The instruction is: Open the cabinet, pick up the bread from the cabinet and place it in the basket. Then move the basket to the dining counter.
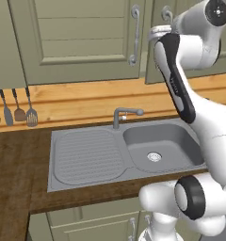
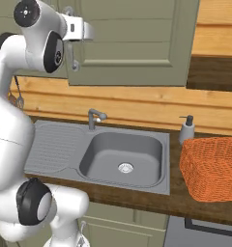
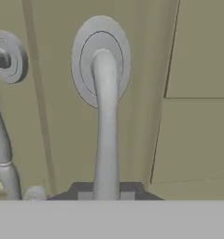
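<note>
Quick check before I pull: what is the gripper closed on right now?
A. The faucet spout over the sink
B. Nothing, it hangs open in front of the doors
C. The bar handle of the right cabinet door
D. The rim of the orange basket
C: in the hand view the gripper is shut on the bar handle of the right-hand cabinet door, with both fingertips hugging the bar.

The cabinet [image 1: 82, 40] doors look matt sage-painted wood with smooth satin-metal handles [image 3: 106, 140]. The sink [image 2: 108, 152] is matt grey, ribbed on its drainer. The worktop [image 1: 13, 179] is dark grained wood. At 3 o'clock, the basket [image 2: 212, 166] is rough orange mesh.
</note>
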